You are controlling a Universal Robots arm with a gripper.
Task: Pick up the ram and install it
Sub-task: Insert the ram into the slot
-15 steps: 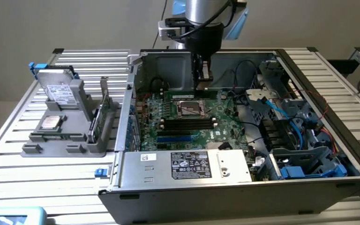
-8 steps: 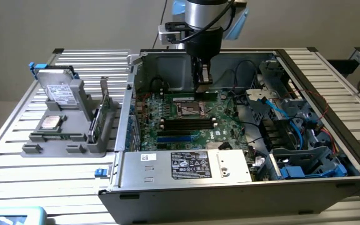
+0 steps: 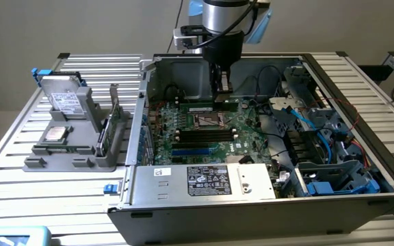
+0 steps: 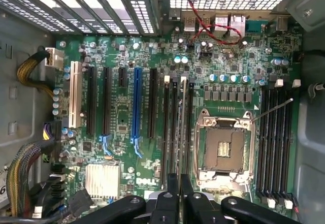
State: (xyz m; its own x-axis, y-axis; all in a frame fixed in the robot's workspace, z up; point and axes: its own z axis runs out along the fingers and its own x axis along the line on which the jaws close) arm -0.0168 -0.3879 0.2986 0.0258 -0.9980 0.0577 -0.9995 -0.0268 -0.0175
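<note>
My gripper (image 3: 222, 90) reaches down into the open computer case (image 3: 135, 154), over the motherboard (image 3: 204, 133). It is shut on the ram (image 3: 209, 107), a narrow green stick held up above the board beside the processor socket (image 3: 207, 121). In the wrist view the ram (image 4: 182, 127) shows edge-on as a thin pale strip running out from between the black fingers (image 4: 167, 203). It lies in line with the black slots (image 4: 170, 132) beside the socket (image 4: 223, 148). It is not seated in a slot.
More black memory slots (image 4: 274, 142) lie on the socket's other side, and a blue slot (image 4: 136, 107) and heatsink (image 4: 101, 178) sit further along. Cables (image 3: 299, 133) and drive bays crowd the case at the exterior view's right. A grey parts fixture (image 3: 74, 148) stands at its left.
</note>
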